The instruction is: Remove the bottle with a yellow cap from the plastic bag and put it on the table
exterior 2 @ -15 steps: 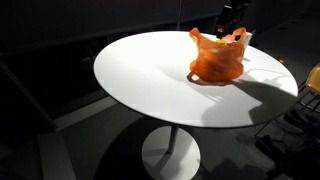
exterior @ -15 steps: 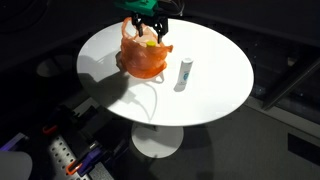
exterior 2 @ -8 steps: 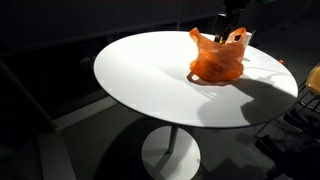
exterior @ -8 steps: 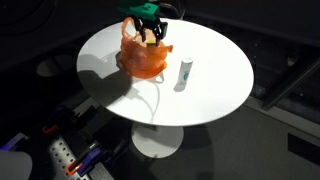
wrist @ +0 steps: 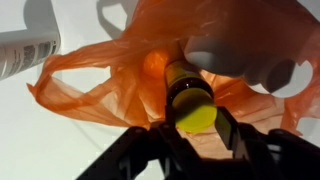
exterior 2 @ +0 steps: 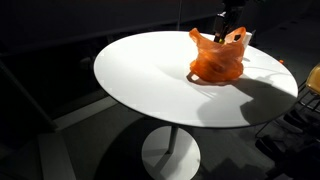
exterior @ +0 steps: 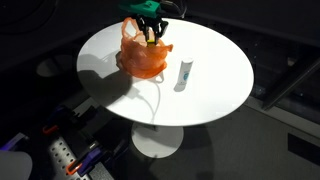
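While pincer (wrist: 195, 132) pinches bottle (wrist: 184, 86), orange bag (wrist: 105, 85) surrounds it.

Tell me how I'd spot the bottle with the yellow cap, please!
Find the round white table, then the crumpled orange plastic bag sitting on it. The bottle is inside the bag's open top, just below the gripper. Its bright yellow cap sets it apart from the white bottle standing outside the bag.
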Robot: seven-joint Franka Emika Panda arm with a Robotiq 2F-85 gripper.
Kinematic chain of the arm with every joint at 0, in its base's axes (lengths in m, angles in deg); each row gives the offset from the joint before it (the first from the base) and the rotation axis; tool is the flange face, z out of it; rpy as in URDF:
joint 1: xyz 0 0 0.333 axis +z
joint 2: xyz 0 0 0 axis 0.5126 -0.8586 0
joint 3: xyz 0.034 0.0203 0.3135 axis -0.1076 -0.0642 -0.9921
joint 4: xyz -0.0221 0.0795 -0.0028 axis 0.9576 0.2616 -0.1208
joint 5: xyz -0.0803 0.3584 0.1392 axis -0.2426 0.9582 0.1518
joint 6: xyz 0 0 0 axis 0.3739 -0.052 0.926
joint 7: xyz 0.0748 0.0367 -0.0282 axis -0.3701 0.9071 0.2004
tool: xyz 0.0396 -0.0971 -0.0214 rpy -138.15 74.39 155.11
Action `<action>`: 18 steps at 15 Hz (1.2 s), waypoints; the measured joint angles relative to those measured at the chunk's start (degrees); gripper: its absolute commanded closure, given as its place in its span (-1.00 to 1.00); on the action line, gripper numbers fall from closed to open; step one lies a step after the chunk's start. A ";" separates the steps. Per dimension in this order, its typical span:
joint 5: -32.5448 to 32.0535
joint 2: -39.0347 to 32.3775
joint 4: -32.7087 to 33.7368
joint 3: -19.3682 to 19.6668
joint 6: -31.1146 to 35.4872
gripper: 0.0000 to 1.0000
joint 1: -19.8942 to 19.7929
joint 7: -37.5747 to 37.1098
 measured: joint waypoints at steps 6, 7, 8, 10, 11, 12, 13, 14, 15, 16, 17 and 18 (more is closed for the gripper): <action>2.76 3.95 2.96 -0.24 -7.07 0.59 -0.81 0.96; 3.29 5.00 3.83 -0.16 -8.63 0.59 -1.20 0.99; 3.45 5.96 4.76 0.02 -9.96 0.59 -1.65 0.99; 3.46 7.40 6.79 0.84 -11.67 0.59 -2.60 0.98; 3.46 7.79 7.86 1.43 -12.20 0.59 -3.12 0.98; 3.46 7.91 8.92 2.00 -12.46 0.59 -3.66 0.96; 3.46 7.88 9.90 2.59 -12.53 0.59 -4.21 0.95; 3.46 7.81 10.69 3.20 -12.54 0.59 -4.78 0.95; 3.46 7.66 11.42 3.77 -12.54 0.59 -5.32 0.93; 3.46 7.44 11.97 4.35 -12.54 0.59 -5.82 0.90; 3.46 7.18 12.37 4.87 -12.53 0.59 -6.30 0.89; 3.46 6.80 12.69 5.31 -12.49 0.59 -6.77 0.87</action>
